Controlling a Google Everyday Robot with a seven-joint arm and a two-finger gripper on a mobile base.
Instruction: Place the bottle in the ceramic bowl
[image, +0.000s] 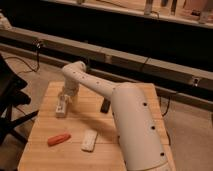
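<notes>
Light slatted wooden table (47, 150): pale wood, visible plank seams, matt.
White moulded robot arm (135, 125): smooth plastic-looking shell, soft sheen.
Pale gripper (69, 100): low over the table's left part, same smooth white finish.
Small orange-red oblong item (59, 139): smooth, matt.
Flat white rectangular bar (89, 140): smooth, dull.
Small dark upright block (105, 105): matt black.

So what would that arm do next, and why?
Probably come down a little and close. The gripper sits low on the left side of the wooden table, apparently on a small whitish thing that may be the bottle. No green bowl is in sight; only an orange object, a white bar and a dark item show.
</notes>
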